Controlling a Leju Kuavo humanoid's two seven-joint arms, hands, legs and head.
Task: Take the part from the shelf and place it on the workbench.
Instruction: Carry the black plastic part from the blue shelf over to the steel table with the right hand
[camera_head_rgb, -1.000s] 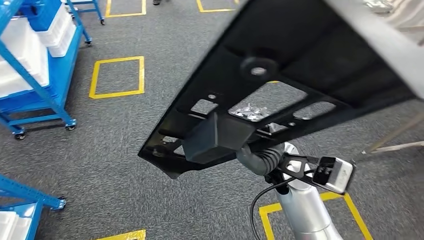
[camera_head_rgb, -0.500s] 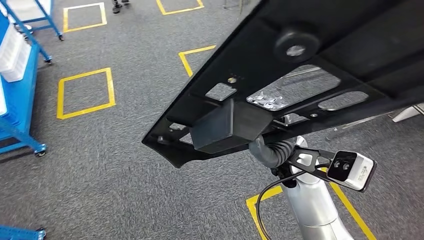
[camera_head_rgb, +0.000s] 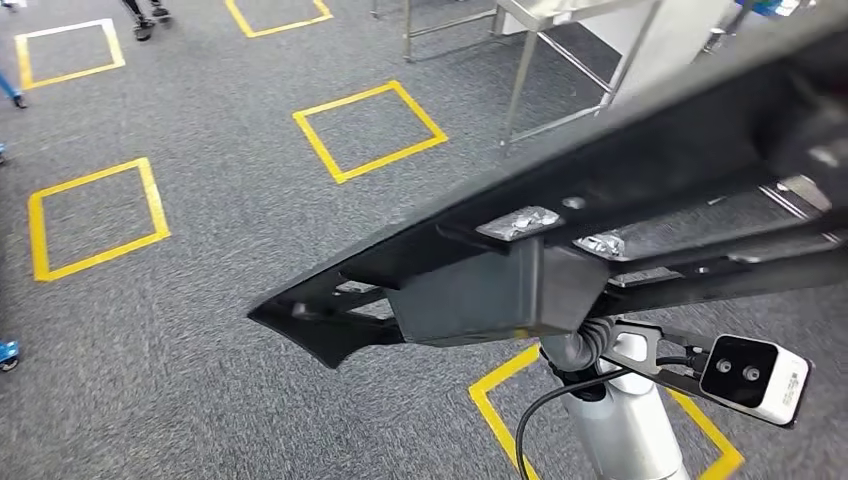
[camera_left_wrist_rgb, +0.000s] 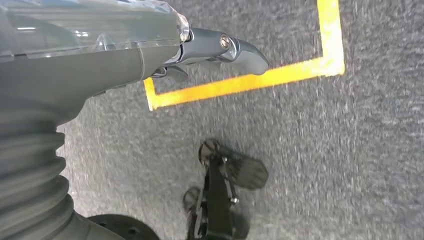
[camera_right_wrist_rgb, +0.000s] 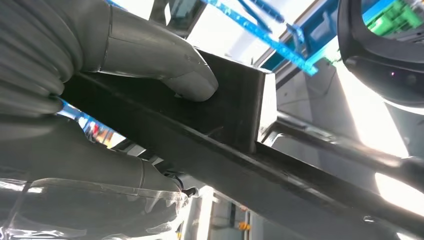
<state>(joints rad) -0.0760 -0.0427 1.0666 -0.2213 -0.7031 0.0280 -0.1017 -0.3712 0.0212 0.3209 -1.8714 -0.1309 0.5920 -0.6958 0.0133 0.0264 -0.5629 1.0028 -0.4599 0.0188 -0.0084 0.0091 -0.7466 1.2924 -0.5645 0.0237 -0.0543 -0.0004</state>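
Note:
A large black flat part (camera_head_rgb: 620, 190) with cut-outs and a box-shaped block (camera_head_rgb: 490, 295) on its underside stretches across the head view, tilted nearly edge-on above the floor. My right hand (camera_right_wrist_rgb: 60, 75) grips it: the thick thumb (camera_right_wrist_rgb: 150, 60) presses on the block and the fingers (camera_right_wrist_rgb: 100, 175) wrap the opposite face. In the head view the part hides that hand; the ribbed grey wrist (camera_head_rgb: 575, 345) and silver forearm (camera_head_rgb: 625, 435) show beneath it. My left hand (camera_left_wrist_rgb: 150, 55) hangs over the carpet and holds nothing.
A steel-legged table (camera_head_rgb: 517, 85) stands at the back right. Grey carpet carries yellow taped squares (camera_head_rgb: 368, 130) (camera_head_rgb: 95, 215) and another (camera_head_rgb: 500, 400) at my arm. Black caster wheels (camera_head_rgb: 145, 15) are at the far left top. A blue caster (camera_head_rgb: 5, 355) sits at the left edge.
The camera has swung right: the blue shelves slid out on the left and the steel table came in. The part, still gripped, now looks more edge-on.

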